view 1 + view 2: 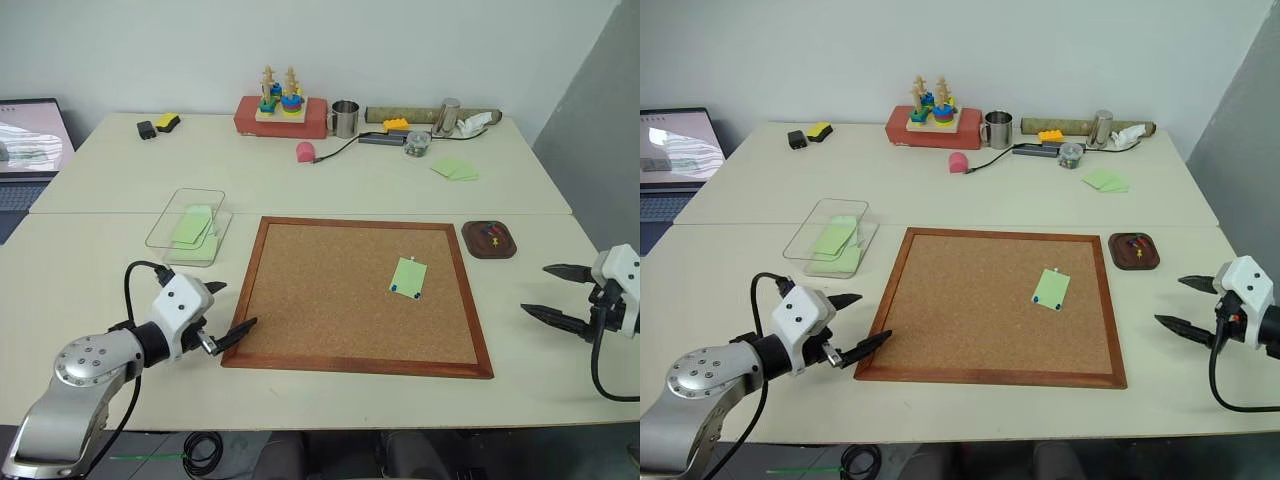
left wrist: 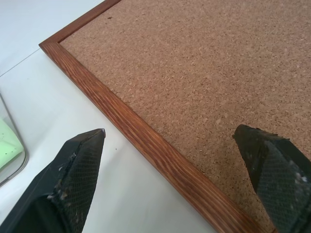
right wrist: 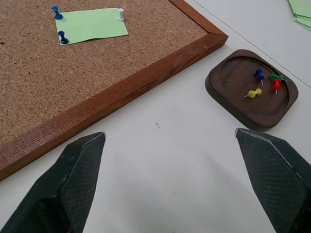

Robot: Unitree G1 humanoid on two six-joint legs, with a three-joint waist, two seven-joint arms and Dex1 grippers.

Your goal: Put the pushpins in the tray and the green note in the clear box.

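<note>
The green note [image 1: 407,277] lies on the right half of the corkboard [image 1: 330,300], held by two blue pushpins [image 3: 63,37] and a white one [image 3: 121,13]. The dark wooden tray [image 1: 468,241] sits just off the board's far right corner and holds several coloured pushpins [image 3: 260,75]. The clear box [image 1: 200,257] stands left of the board with green paper inside and no lid on top. My left gripper [image 1: 232,305] is open over the board's near left corner. My right gripper [image 1: 537,289] hangs open and empty over bare table, right of the board and nearer than the tray.
At the table's far edge stand a red box with stacking toys [image 1: 282,112], a metal mug [image 1: 345,118], a cardboard tube [image 1: 430,115] and small clutter. A pair of green notes [image 1: 455,168] lies far right. A laptop [image 1: 25,150] sits at the left.
</note>
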